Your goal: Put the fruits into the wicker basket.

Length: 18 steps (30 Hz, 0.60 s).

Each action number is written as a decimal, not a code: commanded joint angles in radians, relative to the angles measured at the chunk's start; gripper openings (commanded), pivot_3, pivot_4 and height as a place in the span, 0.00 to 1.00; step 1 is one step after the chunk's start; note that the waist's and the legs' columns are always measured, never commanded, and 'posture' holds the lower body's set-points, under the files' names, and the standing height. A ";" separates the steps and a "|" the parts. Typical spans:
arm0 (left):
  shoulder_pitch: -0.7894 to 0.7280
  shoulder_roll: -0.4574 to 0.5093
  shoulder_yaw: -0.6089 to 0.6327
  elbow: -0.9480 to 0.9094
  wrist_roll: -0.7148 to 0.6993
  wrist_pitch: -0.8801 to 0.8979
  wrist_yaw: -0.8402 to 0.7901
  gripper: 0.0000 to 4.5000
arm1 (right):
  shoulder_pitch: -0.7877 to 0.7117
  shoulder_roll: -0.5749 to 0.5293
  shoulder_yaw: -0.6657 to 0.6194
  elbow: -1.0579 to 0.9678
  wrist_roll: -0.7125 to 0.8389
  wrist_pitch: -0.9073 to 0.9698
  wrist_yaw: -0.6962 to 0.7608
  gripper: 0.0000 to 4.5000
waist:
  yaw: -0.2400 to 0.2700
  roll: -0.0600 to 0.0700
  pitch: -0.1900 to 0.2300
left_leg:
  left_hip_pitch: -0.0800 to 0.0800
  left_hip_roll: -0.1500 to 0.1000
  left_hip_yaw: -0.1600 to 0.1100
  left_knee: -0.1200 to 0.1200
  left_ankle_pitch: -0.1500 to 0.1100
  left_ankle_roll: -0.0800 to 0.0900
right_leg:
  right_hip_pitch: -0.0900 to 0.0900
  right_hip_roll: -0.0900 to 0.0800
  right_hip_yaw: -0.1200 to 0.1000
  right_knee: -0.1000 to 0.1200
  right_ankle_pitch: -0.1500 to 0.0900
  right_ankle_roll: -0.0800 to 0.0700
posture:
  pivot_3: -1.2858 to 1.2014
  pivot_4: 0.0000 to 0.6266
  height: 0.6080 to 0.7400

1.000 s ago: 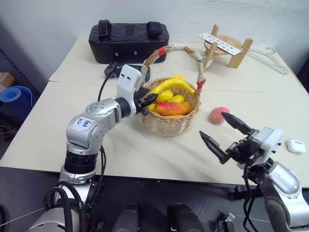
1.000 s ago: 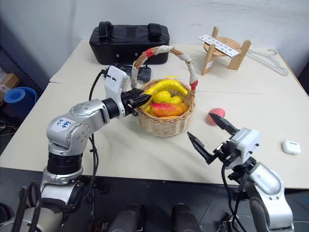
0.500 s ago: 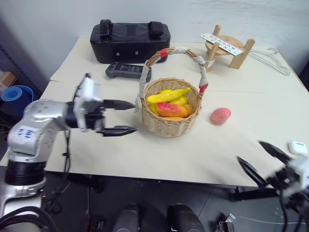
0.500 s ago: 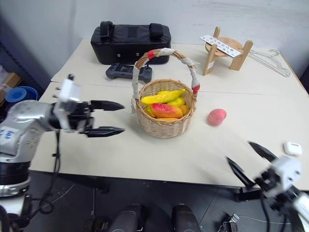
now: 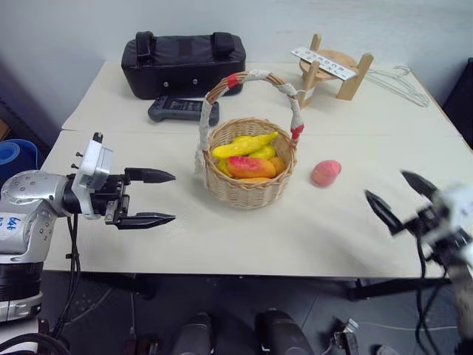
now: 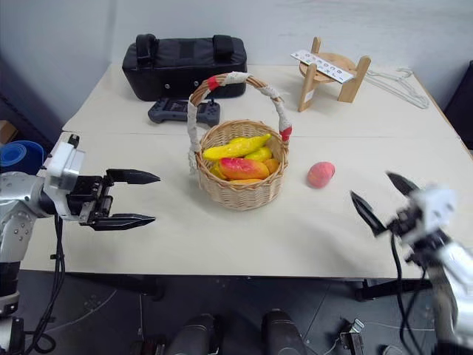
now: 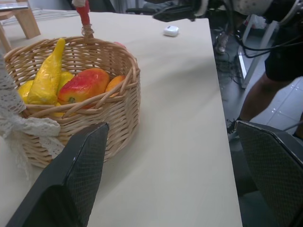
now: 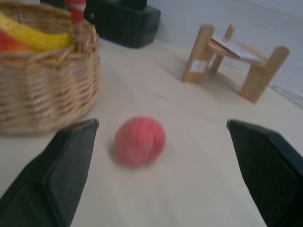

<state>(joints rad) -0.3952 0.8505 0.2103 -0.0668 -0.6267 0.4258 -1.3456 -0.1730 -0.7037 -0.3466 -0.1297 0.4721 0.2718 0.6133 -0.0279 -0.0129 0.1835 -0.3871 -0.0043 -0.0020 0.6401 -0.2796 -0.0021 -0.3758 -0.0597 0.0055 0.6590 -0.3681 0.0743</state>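
The wicker basket [image 5: 244,194] stands mid-table, its cloth-wrapped handle arching over it. Inside lie a yellow banana [image 5: 244,145], a red-orange mango [image 5: 250,167] and other yellow and orange fruits. A pinkish-red peach [image 5: 326,171] rests on the table just right of the basket. My left gripper [image 5: 174,197] is open and empty, left of the basket and pointing at it. My right gripper [image 5: 386,185] hangs open and empty right of the peach [image 8: 139,141], which lies between its fingers' line of sight, well ahead of them.
A black zippered bag [image 5: 183,63] and a dark controller [image 5: 183,110] sit behind the basket. A wooden stand [image 5: 332,70] and a wire hanger [image 5: 395,78] are at the back right. A white earbud case [image 7: 171,30] lies near the right edge. A person's leg [image 7: 258,99] stands beyond the table.
My left gripper has pulled out of the basket to the left and opened wide. My right gripper swung outward to the right, and ended lower and farther from the peach.
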 commanded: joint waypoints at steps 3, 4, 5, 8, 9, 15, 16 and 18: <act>-0.008 -0.027 -0.021 -0.070 -0.066 0.080 0.028 0.99 | -0.227 -0.014 0.161 0.204 -0.048 0.131 0.083 1.00 | 0.006 0.000 0.000 | -0.002 0.000 -0.001 0.001 0.000 0.000 | 0.000 0.000 -0.001 -0.001 0.000 0.000 | 0.52 0.24 1.00; -0.021 -0.042 -0.031 -0.082 -0.073 0.086 0.037 0.99 | -0.272 -0.012 0.200 0.269 -0.077 0.131 0.105 1.00 | 0.007 0.000 0.000 | -0.003 0.000 -0.001 0.002 0.000 0.001 | 0.000 0.000 -0.001 -0.001 0.000 0.000 | 0.52 0.24 1.00; -0.030 -0.052 -0.036 -0.090 -0.076 0.088 0.043 0.99 | -0.307 -0.011 0.231 0.322 -0.106 0.126 0.118 1.00 | 0.007 0.000 0.000 | -0.004 0.000 -0.001 0.005 -0.001 0.002 | 0.000 0.000 -0.001 0.000 0.000 0.000 | 0.52 0.24 1.00; -0.046 -0.070 -0.038 -0.102 -0.075 0.092 0.066 0.99 | -0.404 0.010 0.274 0.490 -0.158 0.073 0.143 1.00 | 0.002 0.000 0.000 | -0.005 -0.001 0.000 0.007 -0.001 0.004 | 0.000 0.000 0.000 -0.001 0.001 0.003 | 0.52 0.24 1.00; -0.045 -0.072 -0.037 -0.105 -0.075 0.091 0.069 0.99 | -0.429 0.025 0.281 0.539 -0.171 0.054 0.144 1.00 | 0.000 0.000 0.000 | -0.004 -0.001 0.001 0.007 -0.001 0.004 | 0.000 -0.001 0.001 -0.001 0.002 0.003 | 0.52 0.24 1.00; -0.027 -0.070 -0.034 -0.141 -0.080 0.096 0.094 0.99 | -0.513 0.095 0.278 0.723 -0.205 -0.038 0.167 1.00 | -0.007 0.000 0.000 | -0.004 0.000 0.002 0.006 0.000 0.002 | -0.001 0.001 0.001 0.000 0.002 0.003 | 0.52 0.24 1.00; -0.026 -0.069 -0.033 -0.141 -0.079 0.095 0.093 1.00 | -0.527 0.104 0.277 0.753 -0.214 -0.057 0.166 0.91 | -0.007 0.000 0.000 | -0.004 0.000 0.002 0.006 0.000 0.002 | -0.001 0.001 0.001 0.000 0.002 0.003 | 0.52 0.24 1.00; -0.027 -0.067 -0.032 -0.137 -0.078 0.093 0.092 1.00 | -0.546 0.113 0.279 0.800 -0.236 -0.102 0.168 0.80 | -0.005 0.000 0.000 | -0.004 0.000 0.002 0.007 0.000 0.002 | -0.001 0.001 0.001 0.000 0.002 0.003 | 0.52 0.24 1.00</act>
<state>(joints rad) -0.4231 0.7756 0.1563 -0.1832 -0.6818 0.5233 -1.2555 -0.6866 -0.5795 -0.0466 0.6593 0.2450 0.2238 0.7765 -0.0333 -0.0129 0.1840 -0.3908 -0.0045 0.0004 0.6469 -0.2796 -0.0002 -0.3766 -0.0587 0.0066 0.6593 -0.3664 0.0777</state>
